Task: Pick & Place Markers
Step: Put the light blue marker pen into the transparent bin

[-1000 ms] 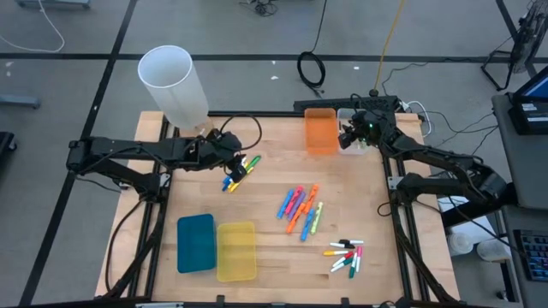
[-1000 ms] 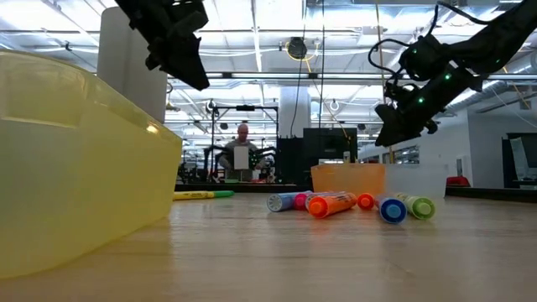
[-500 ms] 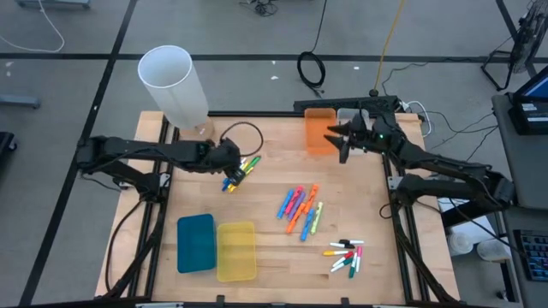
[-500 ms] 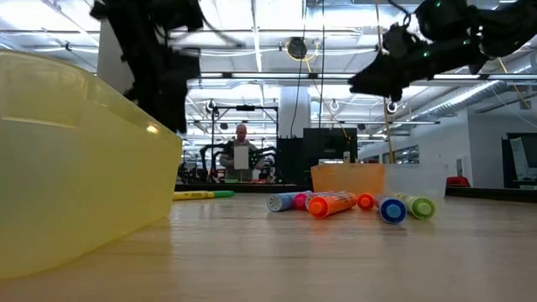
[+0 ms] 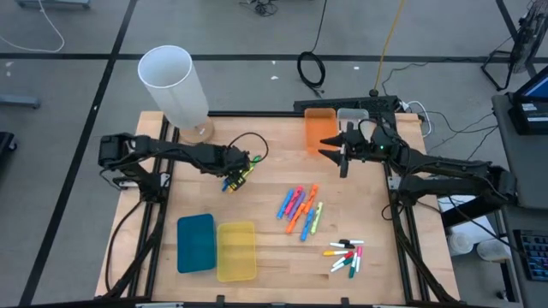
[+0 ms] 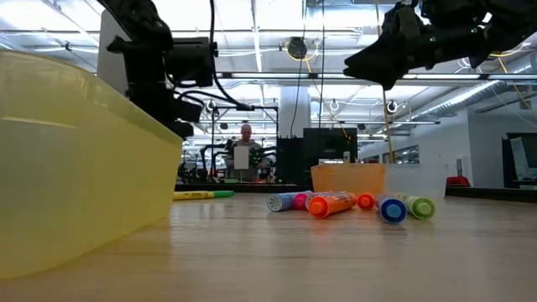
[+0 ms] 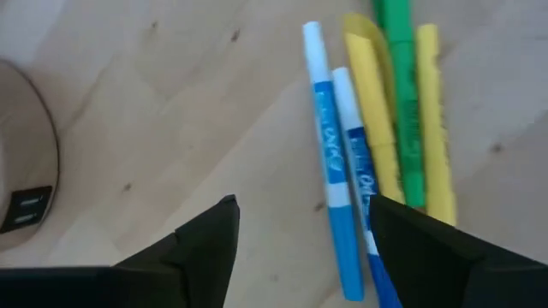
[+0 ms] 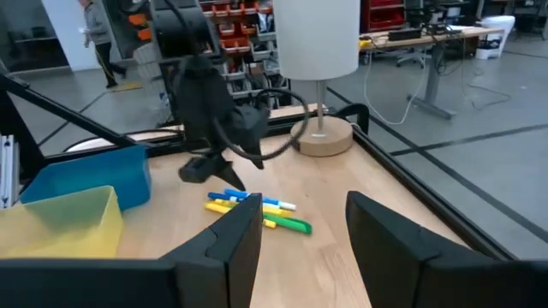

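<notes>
Two blue markers (image 7: pixel 342 180) lie between left gripper (image 7: pixel 300 244) jaws, parted | right gripper (image 5: pixel 340 154) jaws parted, empty

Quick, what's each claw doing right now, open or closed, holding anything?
Left claw: open, empty, over the blue, yellow and green markers.
Right claw: open, holding nothing, raised beside the orange bin.

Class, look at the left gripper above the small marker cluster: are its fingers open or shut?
Open. In its wrist view the left gripper shows a wide gap between its fingers, with blue markers lying below.
</notes>
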Tool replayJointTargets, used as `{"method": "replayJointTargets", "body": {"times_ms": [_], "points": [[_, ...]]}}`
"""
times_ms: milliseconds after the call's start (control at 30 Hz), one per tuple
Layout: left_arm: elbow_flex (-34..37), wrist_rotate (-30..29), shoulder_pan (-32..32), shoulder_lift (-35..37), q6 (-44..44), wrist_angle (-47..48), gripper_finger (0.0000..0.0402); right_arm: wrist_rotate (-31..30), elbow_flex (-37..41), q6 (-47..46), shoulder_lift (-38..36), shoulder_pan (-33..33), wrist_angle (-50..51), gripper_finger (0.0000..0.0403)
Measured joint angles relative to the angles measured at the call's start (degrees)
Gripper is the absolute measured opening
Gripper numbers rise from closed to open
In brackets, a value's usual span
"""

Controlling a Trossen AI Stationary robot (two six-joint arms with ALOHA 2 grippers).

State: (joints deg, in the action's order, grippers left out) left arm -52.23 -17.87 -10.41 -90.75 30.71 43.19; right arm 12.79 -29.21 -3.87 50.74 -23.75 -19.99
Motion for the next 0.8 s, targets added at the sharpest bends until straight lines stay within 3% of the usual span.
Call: {"method": "replayJointTargets", "body": {"times_ms": [400, 800], "points": [[-0.02, 0.02, -1.60, -4.42, 0.27, -0.96, 0.0226, -0.80, 0.00, -0.82, 0.02, 2.71, -0.34, 0.0159], [0.00, 4.56, -2.34, -5.67, -0.68, -3.77, 0.0222, -0.76, 0.00, -0.09, 0.02, 2.85, -0.76, 0.0157]]}}
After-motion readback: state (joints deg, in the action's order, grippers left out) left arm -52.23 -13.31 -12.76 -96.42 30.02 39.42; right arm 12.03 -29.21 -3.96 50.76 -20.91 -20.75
